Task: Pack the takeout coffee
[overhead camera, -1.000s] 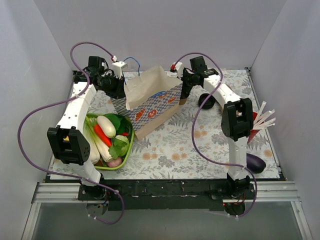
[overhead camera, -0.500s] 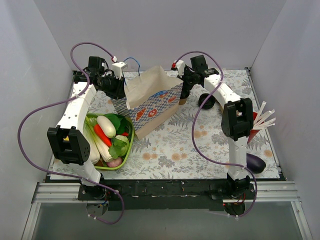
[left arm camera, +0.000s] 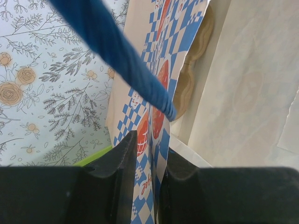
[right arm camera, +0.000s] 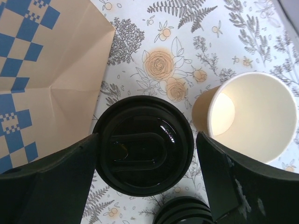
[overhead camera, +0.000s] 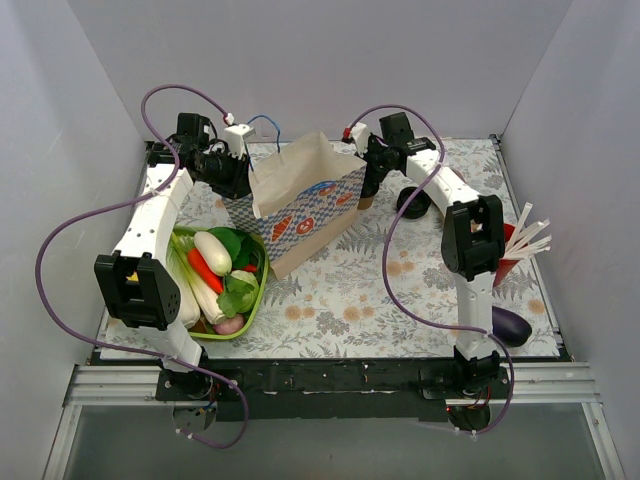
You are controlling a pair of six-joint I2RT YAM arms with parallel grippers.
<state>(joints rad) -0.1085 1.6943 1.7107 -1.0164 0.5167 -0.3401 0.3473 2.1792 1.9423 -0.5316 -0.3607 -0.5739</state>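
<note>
Currently left gripper [left arm camera: 150, 147] pinches the paper bag [left arm camera: 183, 28], right gripper [right arm camera: 145, 140] spread astride black lid [right arm camera: 140, 156].

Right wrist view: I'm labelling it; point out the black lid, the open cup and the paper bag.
black lid [right arm camera: 142, 144], right wrist view, top centre.
open cup [right arm camera: 257, 116], right wrist view, inner wall.
paper bag [right arm camera: 60, 79], right wrist view, tan panel.
</note>
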